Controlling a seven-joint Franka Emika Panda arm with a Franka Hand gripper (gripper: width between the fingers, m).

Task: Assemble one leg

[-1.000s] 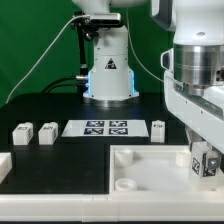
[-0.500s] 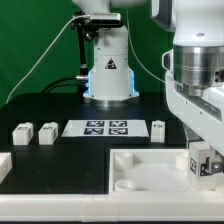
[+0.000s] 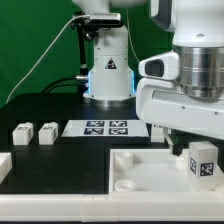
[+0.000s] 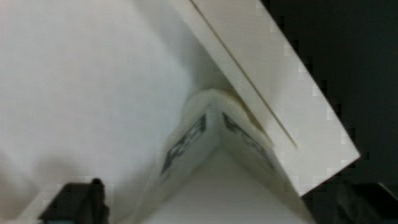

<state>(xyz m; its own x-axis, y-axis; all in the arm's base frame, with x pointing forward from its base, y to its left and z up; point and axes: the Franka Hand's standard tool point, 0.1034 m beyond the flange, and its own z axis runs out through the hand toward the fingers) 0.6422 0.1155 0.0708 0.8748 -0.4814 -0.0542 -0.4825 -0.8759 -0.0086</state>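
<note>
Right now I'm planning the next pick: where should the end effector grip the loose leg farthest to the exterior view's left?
Probably best to take the leg across its two flat side faces, coming straight down from above. It is a small block resting on the black table, with a gap to the neighbouring leg, so both sides look free.

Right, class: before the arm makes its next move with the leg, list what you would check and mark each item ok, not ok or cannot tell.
1. The leg stands upright on the panel, near the exterior view's right: ok.
2. Leg fully seated in a socket: cannot tell.
3. Jaws open: ok; both fingers show in the wrist view.
4. Three spare legs stand upright beside the marker board: ok.
</note>
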